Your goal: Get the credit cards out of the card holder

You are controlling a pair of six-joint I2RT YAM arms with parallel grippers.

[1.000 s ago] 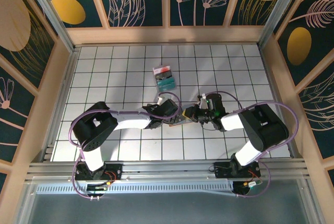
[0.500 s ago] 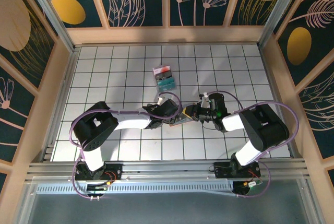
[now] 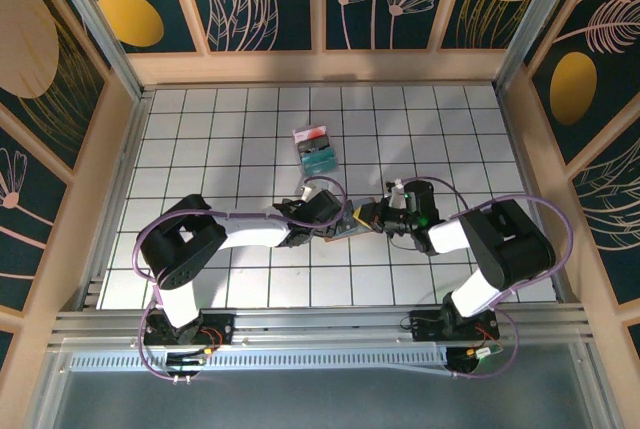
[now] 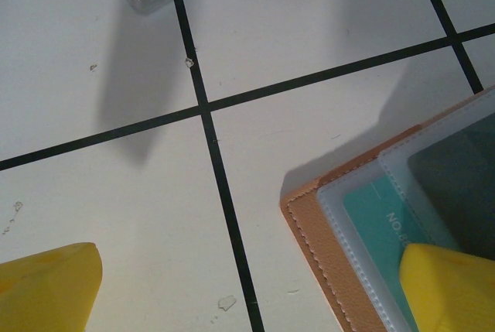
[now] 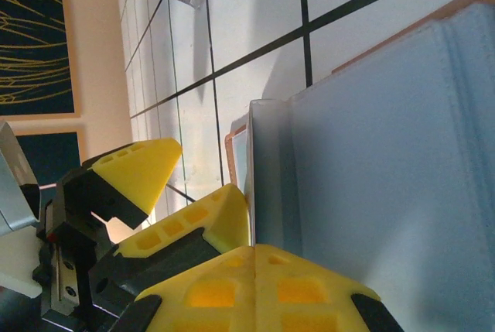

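Card holder (image 3: 343, 228): lying open on the white tiled table (image 3: 200, 139), right between the two grippers

Card holder, close up: pinkish-tan stitched edge, clear sleeves stacked on top, a teal card (image 4: 371, 212) tucked in the nearest sleeve

Left gripper (image 3: 322, 215): at the card holder's left side, fingers spread wide and gripping nothing

Left fingertips: one yellow tip (image 4: 452, 289) sits over the sleeve corner of the card holder, the other is out on bare tile beside it

Right gripper (image 3: 372, 216): at the card holder's right side, yellow fingers (image 5: 302, 289) pressed flat together

Right gripper contact: hard up against the card holder's grey-blue inner face (image 5: 387, 162); can't tell whether a thin edge is pinched between the fingers

Teal pack (image 3: 318, 149): beyond the card holder, well apart from it, on the tiles
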